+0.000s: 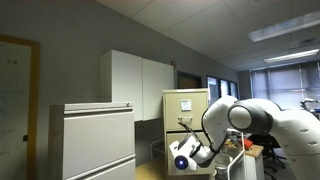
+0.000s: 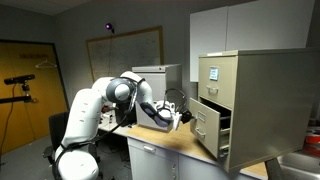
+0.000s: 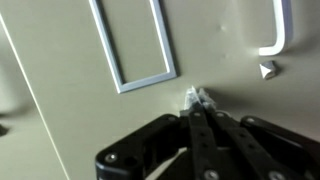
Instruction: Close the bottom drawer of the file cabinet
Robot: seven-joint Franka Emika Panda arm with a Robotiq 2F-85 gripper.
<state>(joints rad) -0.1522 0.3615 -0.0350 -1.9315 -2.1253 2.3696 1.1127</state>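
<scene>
The beige file cabinet shows in both exterior views (image 1: 186, 108) (image 2: 262, 95). Its lower drawer (image 2: 208, 126) stands pulled out toward the arm. My gripper (image 2: 186, 118) (image 1: 190, 148) is right at that drawer's front. In the wrist view the gripper's fingers (image 3: 197, 98) are shut together with nothing between them. Their tips touch the flat beige drawer front (image 3: 70, 110), below the metal label holder (image 3: 135, 45) and beside the handle (image 3: 276, 30).
A wide light-grey lateral cabinet (image 1: 95, 140) stands beside the file cabinet, under a white wall cupboard (image 1: 140, 82) (image 2: 235, 28). The arm's base sits by a wooden desk (image 2: 165, 150). A camera on a tripod (image 2: 20, 82) stands farther off.
</scene>
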